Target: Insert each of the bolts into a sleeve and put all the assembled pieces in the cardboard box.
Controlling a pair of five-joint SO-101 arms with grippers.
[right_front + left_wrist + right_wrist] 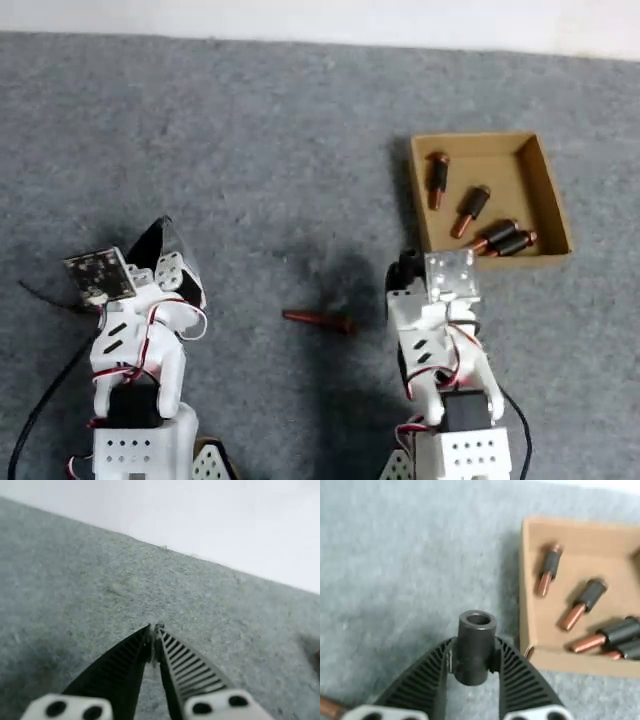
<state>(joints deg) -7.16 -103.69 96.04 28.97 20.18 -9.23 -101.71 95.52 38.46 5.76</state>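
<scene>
- left arm sits at the near edge, over on the left side of the desk. The left jaws are pressed together with nothing in them, tips aimed at the far edge
- one bare copper-coloured bolt is lying flat on the desk between the two arms, closer to the near edge and well apart from the box
- right arm is at the near edge too, right of the middle. The right jaws are pinching a black sleeve; its open end shows and the bore looks empty
- cardboard box sits toward the right edge, just past the right jaws
- four assembled pieces are in the box: two lie on their own, and the other two sit side by side against the wall nearest the arms
</scene>
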